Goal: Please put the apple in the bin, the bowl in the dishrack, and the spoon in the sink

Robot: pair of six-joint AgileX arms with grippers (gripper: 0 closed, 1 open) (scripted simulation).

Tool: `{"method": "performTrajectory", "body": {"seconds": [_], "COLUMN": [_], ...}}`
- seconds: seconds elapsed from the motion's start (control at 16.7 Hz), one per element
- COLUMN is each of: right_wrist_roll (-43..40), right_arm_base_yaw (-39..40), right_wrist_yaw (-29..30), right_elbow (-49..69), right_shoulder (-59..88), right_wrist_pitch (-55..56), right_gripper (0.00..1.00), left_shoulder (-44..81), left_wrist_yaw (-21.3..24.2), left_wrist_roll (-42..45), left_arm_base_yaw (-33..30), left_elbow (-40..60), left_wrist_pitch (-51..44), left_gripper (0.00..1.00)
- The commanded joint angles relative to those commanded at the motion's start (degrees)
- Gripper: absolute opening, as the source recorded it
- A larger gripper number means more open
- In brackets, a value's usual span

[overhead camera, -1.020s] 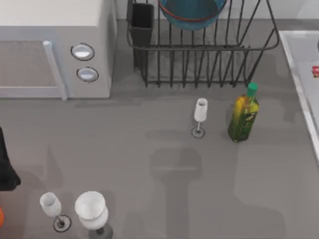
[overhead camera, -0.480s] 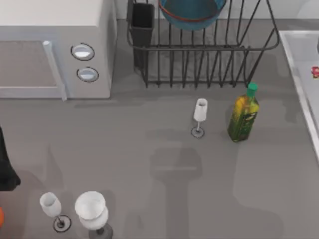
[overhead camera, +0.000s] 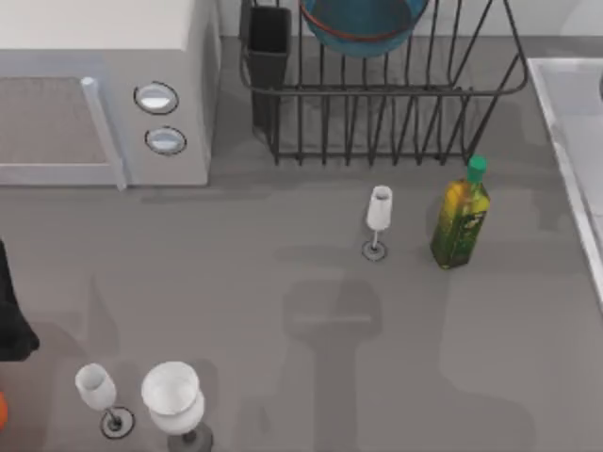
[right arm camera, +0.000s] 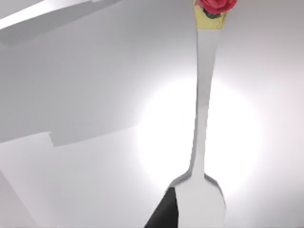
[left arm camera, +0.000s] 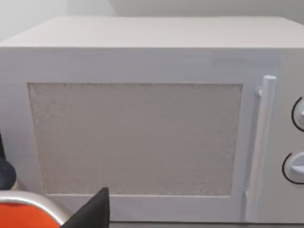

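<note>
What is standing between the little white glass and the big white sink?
In the top view, a yellow-green bottle with a green cap stands between the small glass and the sink, close beside the glass, in front of the dishrack.

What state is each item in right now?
bowl: tilted inside the dishrack.
spoon: held in the right gripper.
microwave: door closed.
three wine glasses: upright.
oil bottle: upright, capped.
</note>
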Motion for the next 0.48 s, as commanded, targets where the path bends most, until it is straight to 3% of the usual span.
{"method": "performTrajectory", "body": {"seconds": [0.12,0.48], "right_wrist_roll": [0.00,0.00], "right_arm_base_yaw": [0.00,0.00], "right_wrist_yaw": [0.00,0.00], "right_elbow": [0.00,0.00], "right_shoulder": [0.00,0.00], "right_wrist_pitch": [0.00,0.00], "right_gripper": [0.98,1.00], "left_shoulder": [0.00,0.00], "left_wrist_yaw": [0.00,0.00], "left_wrist_roll": [0.00,0.00], "left_arm_base_yaw": [0.00,0.00], "left_elbow": [0.00,0.00], "left_wrist_pitch": [0.00,0.00], "left_gripper": [1.00,1.00]}}
